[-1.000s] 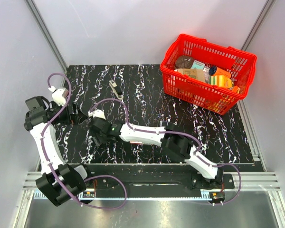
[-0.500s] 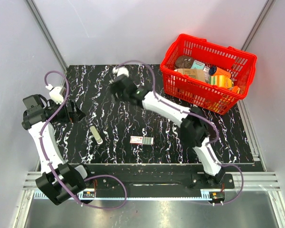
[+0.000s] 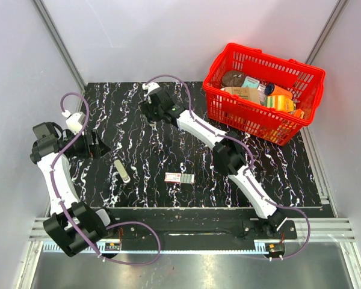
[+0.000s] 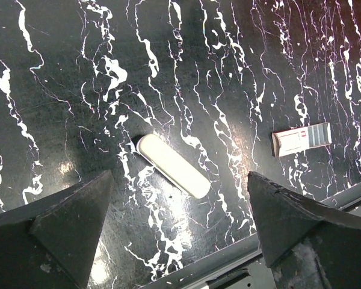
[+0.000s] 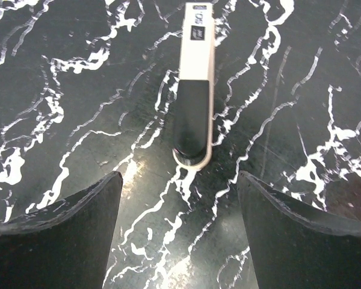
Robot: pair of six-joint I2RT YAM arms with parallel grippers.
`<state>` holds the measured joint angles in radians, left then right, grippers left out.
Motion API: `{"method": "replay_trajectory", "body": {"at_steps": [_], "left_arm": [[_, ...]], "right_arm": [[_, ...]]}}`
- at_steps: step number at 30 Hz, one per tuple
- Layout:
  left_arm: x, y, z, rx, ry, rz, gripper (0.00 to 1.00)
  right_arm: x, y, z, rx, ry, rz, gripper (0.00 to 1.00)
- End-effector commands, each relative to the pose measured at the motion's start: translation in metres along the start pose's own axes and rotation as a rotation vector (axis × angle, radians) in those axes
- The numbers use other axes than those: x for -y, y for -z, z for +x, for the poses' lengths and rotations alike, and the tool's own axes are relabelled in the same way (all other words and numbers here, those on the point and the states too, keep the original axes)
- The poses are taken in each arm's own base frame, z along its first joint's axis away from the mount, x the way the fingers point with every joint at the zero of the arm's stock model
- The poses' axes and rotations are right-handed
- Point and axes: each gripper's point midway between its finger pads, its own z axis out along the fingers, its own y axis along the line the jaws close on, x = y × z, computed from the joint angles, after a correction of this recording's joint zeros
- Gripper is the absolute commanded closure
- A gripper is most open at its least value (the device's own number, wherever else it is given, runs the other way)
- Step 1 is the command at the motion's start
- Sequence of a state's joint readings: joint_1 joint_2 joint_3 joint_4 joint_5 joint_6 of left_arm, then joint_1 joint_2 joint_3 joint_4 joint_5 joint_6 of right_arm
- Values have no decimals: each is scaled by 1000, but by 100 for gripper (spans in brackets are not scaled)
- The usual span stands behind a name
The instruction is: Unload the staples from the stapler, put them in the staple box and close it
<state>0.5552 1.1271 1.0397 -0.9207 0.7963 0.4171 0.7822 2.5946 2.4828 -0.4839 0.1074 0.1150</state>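
the bench [image 3: 277, 174] is a black slab veined with white like marble, glossy enough to throw back lamp glare in both wrist views. pale grey walls close it in on three sides, with metal rails running up the back corners and a metal strip along the near edge where the arm bases sit.

a red plastic basket [image 3: 262, 123] of packaged groceries stands at the far right corner; its labels are too small to read.

the stapler [image 5: 194, 84], cream with a black top, lies flat on the bench at the far left-centre. it sits just ahead of the right claw [image 5: 179, 177], whose two fingers are spread wide to either side of its near end with nothing gripped. a small label on the stapler's far end carries print too fine to make out.

the left claw [image 4: 179, 176] hangs over the near left of the bench, fingers as far apart as they go and empty. below it lies a cream oblong piece [image 4: 172, 165]. well to its right is a small red-and-white box [image 4: 302, 138], its printing unreadable.
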Motion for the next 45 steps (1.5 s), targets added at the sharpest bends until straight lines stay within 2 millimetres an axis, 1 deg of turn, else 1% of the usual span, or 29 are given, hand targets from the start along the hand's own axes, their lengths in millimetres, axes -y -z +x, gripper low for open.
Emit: {"method": "replay_trajectory", "body": {"at_steps": [1,6,13,18,22,26,32,35,40,41,42,43,44,45], "left_arm": [[2,-2,-2,20,-36,22,1],[1,-1,0,18,-49,13,1],[1,1,2,19,-76,2,1],[-1,-1,7,5,-72,2,1],[-4,-4,11,-11,-67,-1,1],[-6,-5,11,-17,-67,-3,1],[-7,-5,10,-20,-62,-2,1],[-7,-6,11,-21,-60,1,1],[-7,-5,13,-27,-60,-3,1],[-5,-5,13,-25,-65,3,1],[-4,-4,13,-24,-69,8,1],[-3,-3,12,-20,-81,10,1],[0,-2,11,-11,-100,12,1],[5,0,9,5,-121,24,2]], "right_arm": [[-12,-4,-30,111,5,-100,18],[-8,-22,-22,129,1,-80,20],[-5,-39,-15,153,13,-68,28],[-3,-44,-17,196,9,-63,37],[-3,-51,-17,220,13,-56,39],[-2,-56,-18,234,23,-55,40],[-1,-58,-22,243,25,-66,47],[1,-58,-21,236,21,-66,55],[2,-54,-18,218,7,-57,71],[2,-51,-17,212,0,-57,75],[4,-50,-12,196,-9,-51,79],[4,-45,-13,195,-17,-53,81],[5,-41,-8,182,-19,-50,84],[5,-34,-8,181,-28,-51,86]]}}
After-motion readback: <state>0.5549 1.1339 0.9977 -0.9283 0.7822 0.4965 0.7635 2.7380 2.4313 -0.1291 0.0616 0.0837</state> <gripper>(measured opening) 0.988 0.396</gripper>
